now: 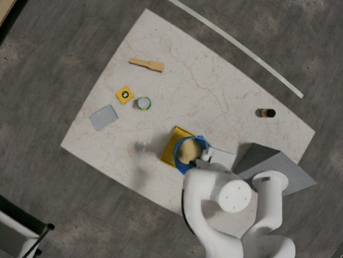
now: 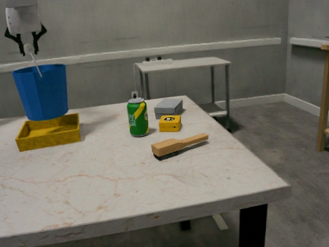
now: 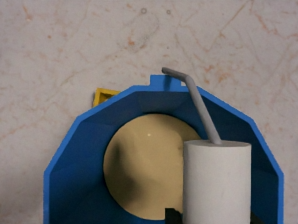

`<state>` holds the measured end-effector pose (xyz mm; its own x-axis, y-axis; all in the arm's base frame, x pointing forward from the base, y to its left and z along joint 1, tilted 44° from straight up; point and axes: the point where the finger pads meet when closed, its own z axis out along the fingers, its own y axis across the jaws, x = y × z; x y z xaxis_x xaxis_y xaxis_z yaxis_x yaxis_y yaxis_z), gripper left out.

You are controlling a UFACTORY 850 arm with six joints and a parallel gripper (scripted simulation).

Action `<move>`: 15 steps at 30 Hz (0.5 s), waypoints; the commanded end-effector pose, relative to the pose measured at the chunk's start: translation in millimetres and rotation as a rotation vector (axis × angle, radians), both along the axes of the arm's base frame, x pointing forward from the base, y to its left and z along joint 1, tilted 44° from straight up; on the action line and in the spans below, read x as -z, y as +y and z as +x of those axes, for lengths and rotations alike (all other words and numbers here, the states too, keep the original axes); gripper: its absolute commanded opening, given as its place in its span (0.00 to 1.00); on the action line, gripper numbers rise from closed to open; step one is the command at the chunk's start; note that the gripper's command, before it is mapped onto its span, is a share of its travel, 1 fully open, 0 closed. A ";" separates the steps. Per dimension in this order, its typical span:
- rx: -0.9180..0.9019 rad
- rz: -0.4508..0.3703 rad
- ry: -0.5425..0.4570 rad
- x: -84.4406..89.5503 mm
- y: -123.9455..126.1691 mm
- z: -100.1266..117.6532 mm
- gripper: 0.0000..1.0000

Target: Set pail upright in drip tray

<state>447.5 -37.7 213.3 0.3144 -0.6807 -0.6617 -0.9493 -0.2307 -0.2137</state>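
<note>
The blue pail (image 2: 40, 92) hangs by its wire handle from my gripper (image 2: 27, 47), which is shut on the handle's white grip (image 3: 216, 182). The pail is upright and its base is clearly above the rim of the yellow drip tray (image 2: 48, 131), over about the tray's middle. From above, the pail (image 1: 190, 152) covers the right part of the tray (image 1: 172, 145). In the wrist view I look down into the pail (image 3: 150, 165) at its tan floor, and a yellow tray corner (image 3: 105, 95) shows past the rim. The base doesn't touch the tray.
A green soda can (image 2: 138, 117), a yellow box (image 2: 170, 123), a grey box (image 2: 168, 107) and a wooden brush (image 2: 179, 145) lie to the right of the tray. A brown bottle (image 1: 266, 112) lies near the table's far edge. A grey slab (image 1: 272, 166) sits by my base.
</note>
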 end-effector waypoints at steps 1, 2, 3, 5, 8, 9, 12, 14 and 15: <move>0.001 -0.001 -0.001 -4.6 3.7 -1.8 0.00; 0.001 -0.001 -0.001 -5.2 4.4 -2.2 0.00; 0.001 -0.001 -0.001 -5.2 4.4 -2.2 0.00; 0.001 -0.001 -0.001 -5.9 5.1 -2.5 0.00; 0.001 -0.001 -0.001 -7.7 6.9 -3.5 0.00; 0.001 -0.001 -0.001 -8.2 7.4 -3.8 0.00; 0.001 -0.001 -0.001 -9.5 8.7 -4.6 0.00; 0.001 -0.001 -0.001 -10.2 9.5 -5.0 0.00; 0.001 -0.001 -0.001 -10.5 9.8 -5.1 0.00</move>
<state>442.7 -28.9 221.9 0.3143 -0.6809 -0.6615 -0.9493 -0.2306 -0.2137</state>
